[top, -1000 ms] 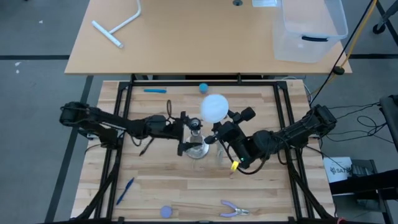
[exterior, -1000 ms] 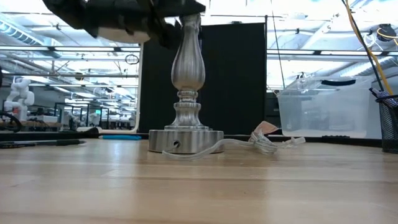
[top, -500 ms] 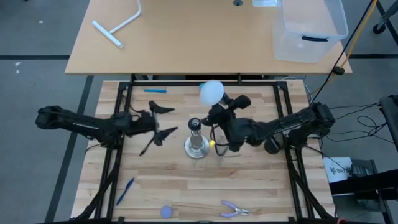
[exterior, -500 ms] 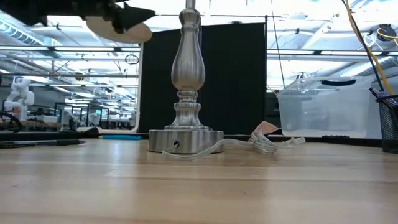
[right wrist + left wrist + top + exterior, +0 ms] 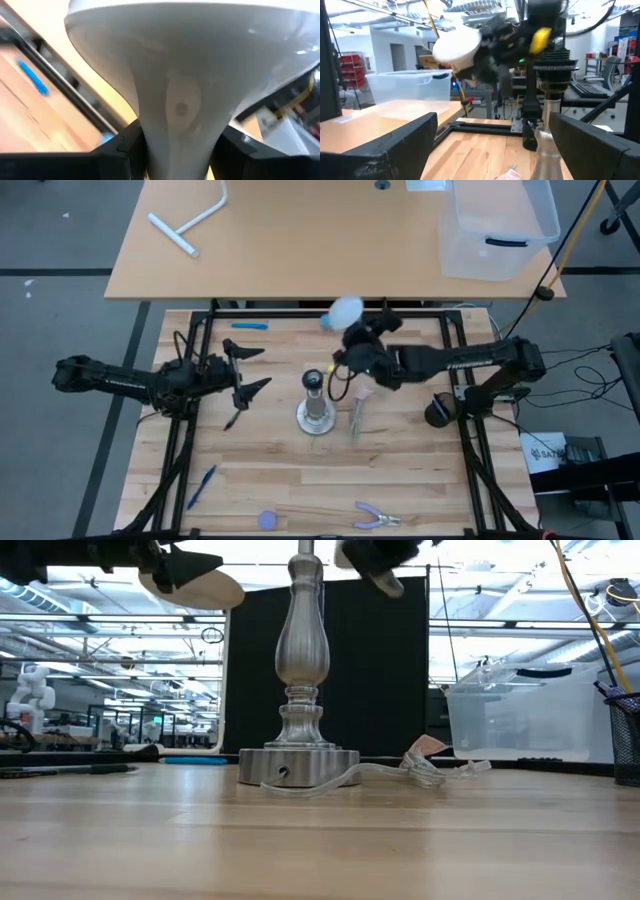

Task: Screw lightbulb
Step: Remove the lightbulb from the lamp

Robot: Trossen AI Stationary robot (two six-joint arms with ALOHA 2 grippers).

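Two arms are working over the wooden table [image 5: 400, 480] in the high view. The right gripper [image 5: 352, 335] is holding the lightbulb [image 5: 345, 310] near the table's far edge, beyond the lamp stand [image 5: 315, 405] and well apart from its socket; a second ago the bulb was sitting almost over the socket, so it is being carried away from the place it must be screwed into. The left gripper [image 5: 245, 370] has pulled back from the stand, which it was bracketing a second ago, and is now hanging to its left with fingers spread wide.

Looking level across the table, the low view is showing the stand upright and unheld, the arms at the top of the view on either side of it.

From the left wrist, the bulb [image 5: 456, 47] is showing beyond the stand's black top, gripped by the other arm.

At the right wrist, dark fingers [image 5: 115, 150] are clamping the bulb's narrow neck [image 5: 175, 115]. Judging by this, the screwing has yet to start.
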